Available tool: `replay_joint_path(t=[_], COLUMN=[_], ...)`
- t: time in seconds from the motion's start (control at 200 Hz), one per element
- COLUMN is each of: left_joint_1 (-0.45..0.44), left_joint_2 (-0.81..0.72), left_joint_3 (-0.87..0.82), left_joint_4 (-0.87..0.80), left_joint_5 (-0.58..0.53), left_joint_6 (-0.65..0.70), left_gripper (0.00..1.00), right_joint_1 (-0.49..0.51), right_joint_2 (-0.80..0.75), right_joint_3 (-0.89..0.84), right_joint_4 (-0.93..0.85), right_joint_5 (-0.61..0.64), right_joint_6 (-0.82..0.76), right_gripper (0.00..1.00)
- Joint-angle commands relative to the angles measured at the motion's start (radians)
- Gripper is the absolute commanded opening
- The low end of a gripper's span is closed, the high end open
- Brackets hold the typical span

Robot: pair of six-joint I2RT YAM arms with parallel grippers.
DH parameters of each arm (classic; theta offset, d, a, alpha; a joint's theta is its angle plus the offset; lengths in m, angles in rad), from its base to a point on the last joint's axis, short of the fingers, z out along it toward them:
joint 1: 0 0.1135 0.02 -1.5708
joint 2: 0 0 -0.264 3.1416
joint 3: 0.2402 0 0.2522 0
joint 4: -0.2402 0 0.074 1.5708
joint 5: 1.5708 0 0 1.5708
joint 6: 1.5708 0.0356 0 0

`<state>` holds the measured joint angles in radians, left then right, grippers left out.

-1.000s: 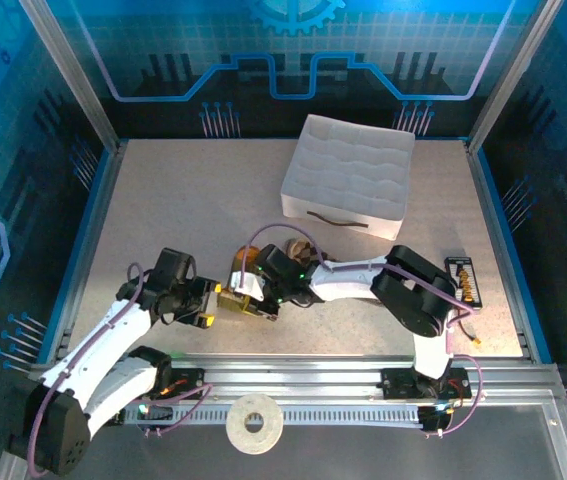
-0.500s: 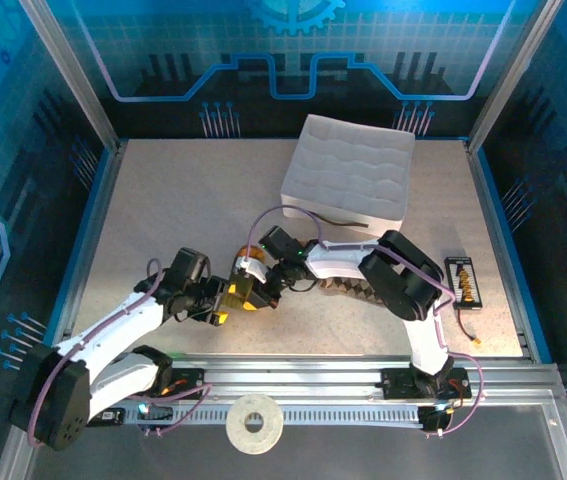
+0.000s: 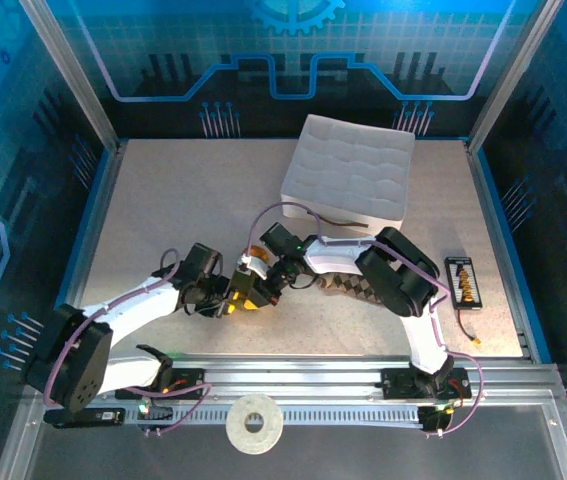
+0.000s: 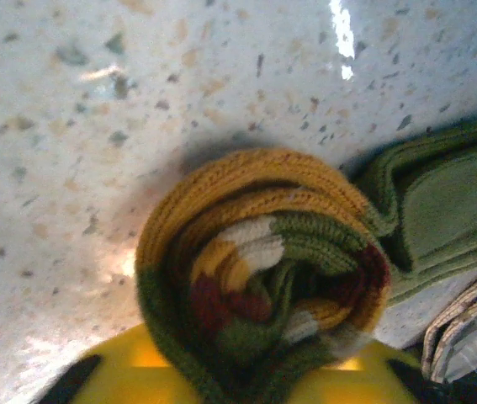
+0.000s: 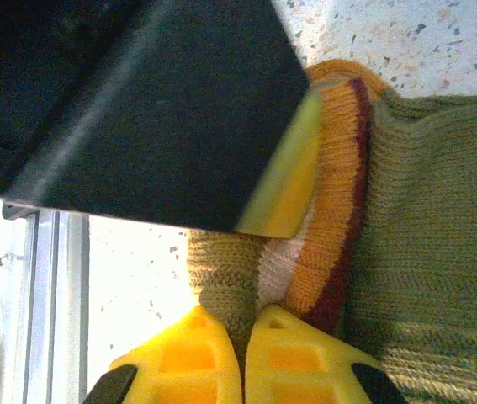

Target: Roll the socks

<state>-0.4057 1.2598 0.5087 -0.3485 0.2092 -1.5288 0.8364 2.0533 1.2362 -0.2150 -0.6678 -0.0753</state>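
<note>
The olive green sock (image 4: 259,252) is wound into a roll, its orange, white and dark red cuff stripes spiralling at the end. My left gripper (image 4: 251,374) is shut on that roll, one yellow finger on each side of it. The sock's unrolled part (image 4: 453,210) lies flat to the right. My right gripper (image 5: 242,337) is shut on a fold of olive fabric (image 5: 225,278) beside the striped cuff (image 5: 331,210). From above, both grippers meet at the roll (image 3: 254,262), left gripper (image 3: 235,298) and right gripper (image 3: 265,288). The brown checked sock (image 3: 353,288) lies under the right arm.
A white quilted box (image 3: 348,170) stands at the back, right of centre. A small black and orange item (image 3: 463,282) lies near the right edge. A white tape ring (image 3: 253,425) sits on the front rail. The left gripper's black body (image 5: 137,109) looms close above my right fingers.
The left arm has reached right to the sock roll and its gripper has closed on it. The right gripper has barely moved, staying shut on the fabric.
</note>
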Motion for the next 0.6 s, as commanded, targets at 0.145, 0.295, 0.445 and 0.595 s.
replay_joint_path(t=[0.145, 0.295, 0.445, 0.595], left_joint_1=[-0.022, -0.021, -0.021, -0.019], left_joint_2=[0.090, 0.106, 0.153, 0.198], left_joint_3=[-0.009, 0.044, 0.093, 0.131], left_joint_4=[-0.352, -0.417, -0.446, -0.449], left_joint_5=[-0.051, -0.059, -0.051, -0.045], left_joint_6=[-0.004, -0.014, -0.016, -0.018], left_gripper=[0.00, 0.00, 0.00, 0.00], right_joint_1=[0.035, 0.108, 0.226, 0.336], right_joint_2=[-0.230, -0.460, -0.494, -0.427], right_joint_3=[-0.255, -0.513, -0.532, -0.504], right_joint_4=[0.208, 0.549, 0.526, 0.568], right_joint_5=[0.188, 0.479, 0.680, 0.855], right_joint_6=[-0.065, -0.188, -0.331, -0.434], right_gripper=[0.37, 0.62, 0.63, 0.63])
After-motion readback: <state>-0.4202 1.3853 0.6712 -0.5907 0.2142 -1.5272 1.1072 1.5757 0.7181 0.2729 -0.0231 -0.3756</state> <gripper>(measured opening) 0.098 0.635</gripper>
